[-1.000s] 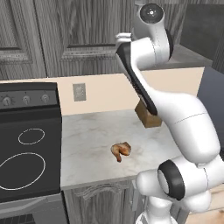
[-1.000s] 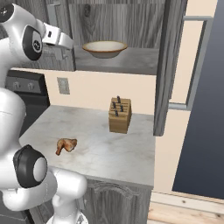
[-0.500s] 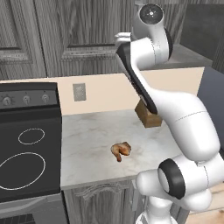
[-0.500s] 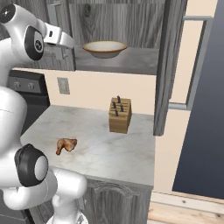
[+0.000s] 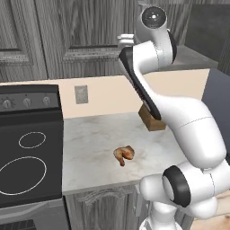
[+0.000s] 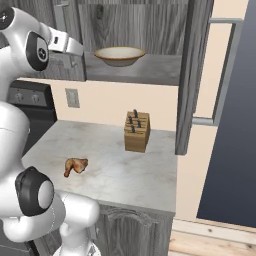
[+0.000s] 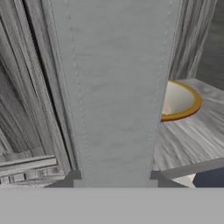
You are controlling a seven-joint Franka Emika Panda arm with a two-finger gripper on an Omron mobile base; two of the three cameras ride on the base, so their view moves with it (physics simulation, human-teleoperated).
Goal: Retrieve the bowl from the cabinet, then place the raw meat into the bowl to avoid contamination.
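The left base view looked forward and down from behind the arm's left, over the surface (image 5: 99, 139) toward the stove (image 5: 27, 152) and the cabinet (image 5: 85, 36). The right base view faced the same surface from the arm's right, taking in the open cabinet shelf (image 6: 140, 67). Both shared the raw meat (image 5: 124, 154), the knife block (image 6: 137, 131) and the wall outlet (image 5: 81, 94). The hand view sat very close against a cabinet door handle (image 7: 113, 87), with the bowl (image 7: 181, 101) just beyond.
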